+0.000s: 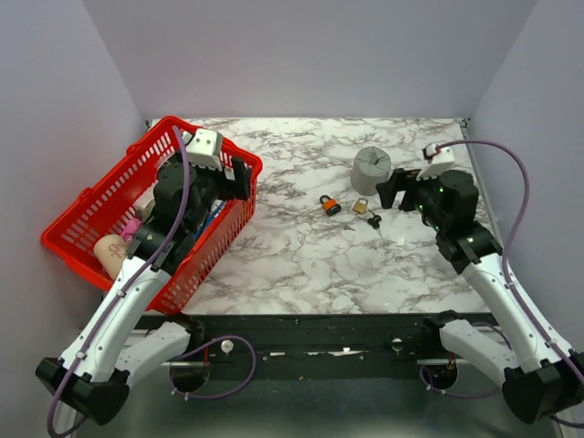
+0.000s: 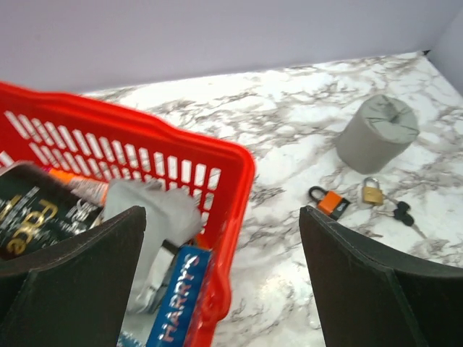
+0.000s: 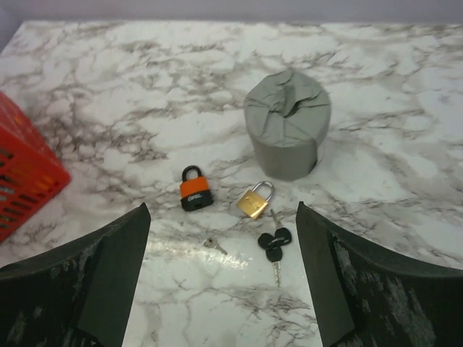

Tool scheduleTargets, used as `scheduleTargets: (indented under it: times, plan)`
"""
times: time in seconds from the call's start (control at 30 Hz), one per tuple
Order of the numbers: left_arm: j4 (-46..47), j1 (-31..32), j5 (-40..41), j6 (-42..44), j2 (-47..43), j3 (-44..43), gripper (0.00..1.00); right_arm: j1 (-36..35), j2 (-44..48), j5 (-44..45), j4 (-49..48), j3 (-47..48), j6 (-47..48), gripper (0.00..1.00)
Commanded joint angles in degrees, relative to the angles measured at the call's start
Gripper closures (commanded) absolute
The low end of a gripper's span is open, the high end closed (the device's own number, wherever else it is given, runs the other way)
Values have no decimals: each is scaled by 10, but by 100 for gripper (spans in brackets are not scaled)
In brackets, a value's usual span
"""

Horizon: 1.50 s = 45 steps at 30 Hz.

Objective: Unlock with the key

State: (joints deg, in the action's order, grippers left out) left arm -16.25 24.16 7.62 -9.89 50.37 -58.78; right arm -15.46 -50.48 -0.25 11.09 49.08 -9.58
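The key has a black head and a thin metal blade; it lies on the marble table in a small bunch of black-headed keys, just in front of the brass padlock. The orange padlock lies to their left, shackle shut. All three also show in the top view: the key, the brass padlock and the orange padlock. My right gripper is open and empty, held above the table near the locks. My left gripper is open and empty over the red basket's rim.
A small silver key lies in front of the orange padlock. A grey taped cylinder stands behind the locks. The red basket at the left holds boxes and packets, among them a blue Harry's box. Walls close in the table.
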Motion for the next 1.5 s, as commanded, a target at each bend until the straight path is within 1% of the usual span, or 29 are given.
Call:
scheduleTargets:
  times: [0.0, 0.07, 0.1, 0.2, 0.33, 0.37, 0.43, 0.57, 0.73, 0.77, 0.87, 0.97, 1.13, 1.2, 1.47]
  plan:
    - [50, 20, -6, -28, 25, -17, 4, -31, -53, -20, 46, 8, -23, 12]
    - [71, 18, -9, -29, 14, 8, 3, -40, -81, -30, 18, -14, -45, 16]
    - [83, 18, -1, -15, 9, 33, 3, -44, -91, -30, 12, -18, -59, 17]
    - [93, 17, 50, -11, -8, 70, 1, -60, -150, -12, 2, -11, -68, 18]
    - [112, 18, 18, -19, -24, 83, 1, -85, -241, 1, 8, 15, -73, 19]
    - [113, 18, 16, -21, -28, 84, 1, -93, -254, 19, 6, 19, -75, 20]
    - [109, 18, 25, -23, -29, 87, 1, -101, -301, 27, 6, 34, -83, 21]
    - [109, 19, 22, -31, -31, 91, 1, -110, -370, 44, 10, 65, -91, 30]
    - [107, 19, 21, -33, -31, 90, 1, -120, -442, 69, 8, 92, -92, 34]
    - [106, 19, 22, -33, -32, 90, 1, -124, -452, 75, 7, 101, -91, 38]
    - [104, 19, 26, -32, -34, 89, 1, -128, -486, 77, 21, 116, -97, 46]
    - [104, 19, 25, -34, -40, 90, 1, -139, -501, 92, 27, 125, -103, 49]
    - [106, 19, 31, -32, -41, 91, 2, -153, -519, 111, 32, 132, -113, 52]
    - [105, 19, 32, -34, -40, 90, 2, -156, -528, 119, 41, 136, -116, 55]
    - [104, 19, 35, -36, -41, 89, 1, -167, -529, 167, 51, 125, -130, 56]
